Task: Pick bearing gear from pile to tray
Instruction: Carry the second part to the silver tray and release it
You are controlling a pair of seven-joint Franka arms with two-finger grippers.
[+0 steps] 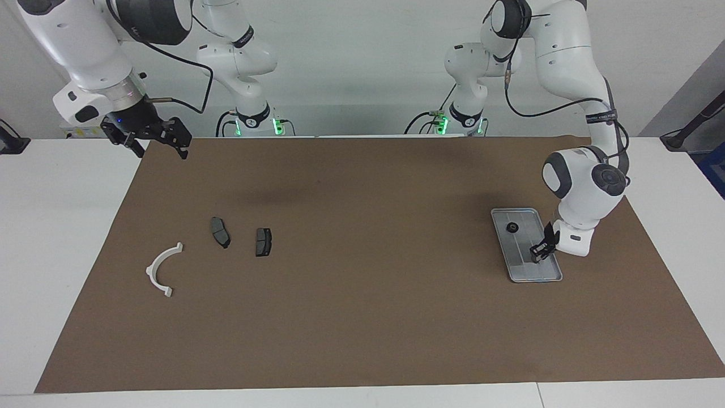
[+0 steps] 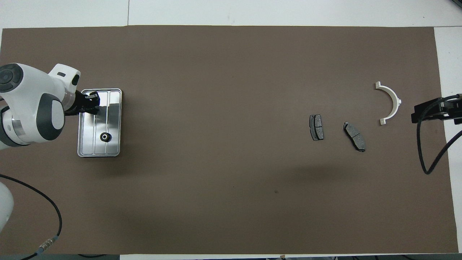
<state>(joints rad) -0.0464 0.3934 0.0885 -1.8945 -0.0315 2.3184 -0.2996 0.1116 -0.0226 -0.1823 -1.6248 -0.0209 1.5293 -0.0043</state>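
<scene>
While you watch, left gripper (image 1: 537,253): partly shut, low over the tray (image 1: 542,273)
Gear (image 1: 512,228): lying in your tray
Right gripper (image 1: 152,141): spread wide, waiting

Left arm bent low, wrist tipped down, left tool (image 1: 538,253) partly shut with tips apart just over the tray (image 1: 521,215); right arm waits raised, right tool (image 1: 152,139) open, well apart from the tray.
</scene>
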